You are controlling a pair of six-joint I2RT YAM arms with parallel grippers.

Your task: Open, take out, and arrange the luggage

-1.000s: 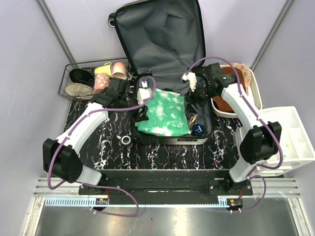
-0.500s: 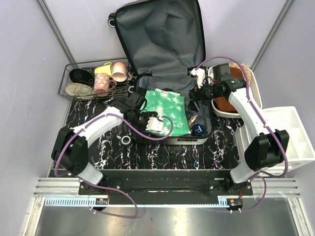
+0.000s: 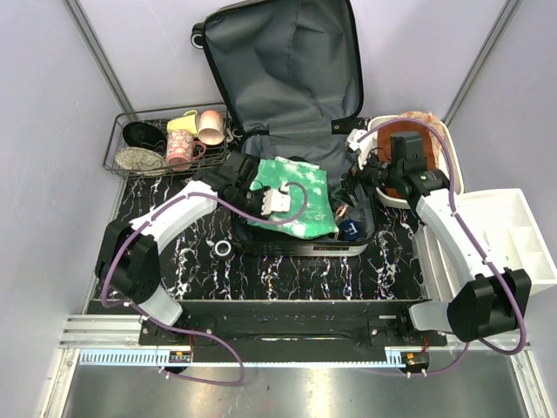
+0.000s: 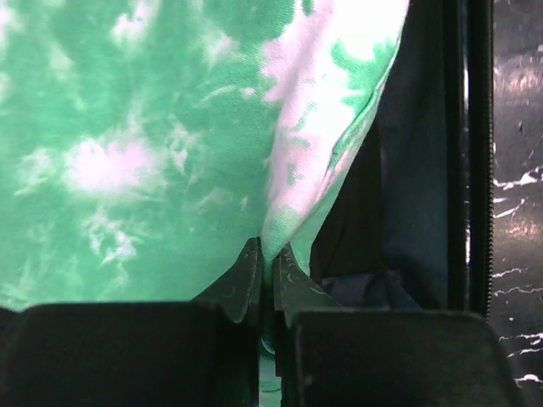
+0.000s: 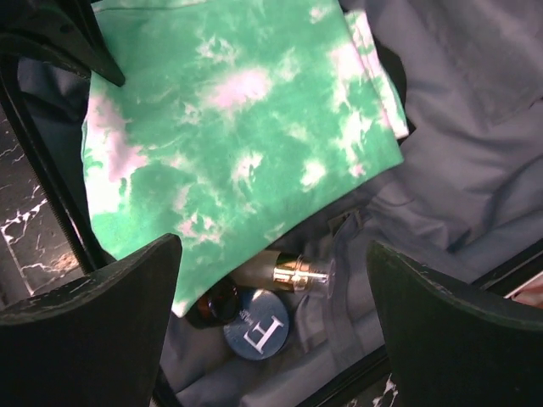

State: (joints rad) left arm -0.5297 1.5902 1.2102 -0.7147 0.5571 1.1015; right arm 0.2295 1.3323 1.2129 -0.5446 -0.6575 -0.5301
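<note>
So the luggage (image 3: 287,78) sits open mid-table: lid propped up against the far wall, grey lining facing us, tray half flat on the black marble table (image 3: 287,274). You can't see the printed shell at all, just one wheel (image 3: 198,37) poking out at the far-left corner.

A green tie-dye cloth (image 3: 306,218) covers most of the tray, so whatever's under it is hidden. From above, the left gripper (image 3: 277,198) is buried under its own wrist block. The wrist cam sorts it out, though: the left gripper (image 4: 265,254) is pinched tight on a fold at the cloth's edge, right beside the dark tray wall.

The right gripper (image 3: 361,174) hangs over the tray's right side, spread wide, holding nothing. Between its fingers you get a blue round tin (image 5: 256,326) marked "F", a small gold-capped bottle (image 5: 293,273) and something dark half under the cloth that I can't make out.

Room-wise it's tight. There's a wire basket (image 3: 117,144) of cups far left, an oval tub (image 3: 452,165) just right of the tray, and a white bin (image 3: 513,226) cut off by the right arm. The near strip of table is bare except for a small ring (image 3: 223,248).
</note>
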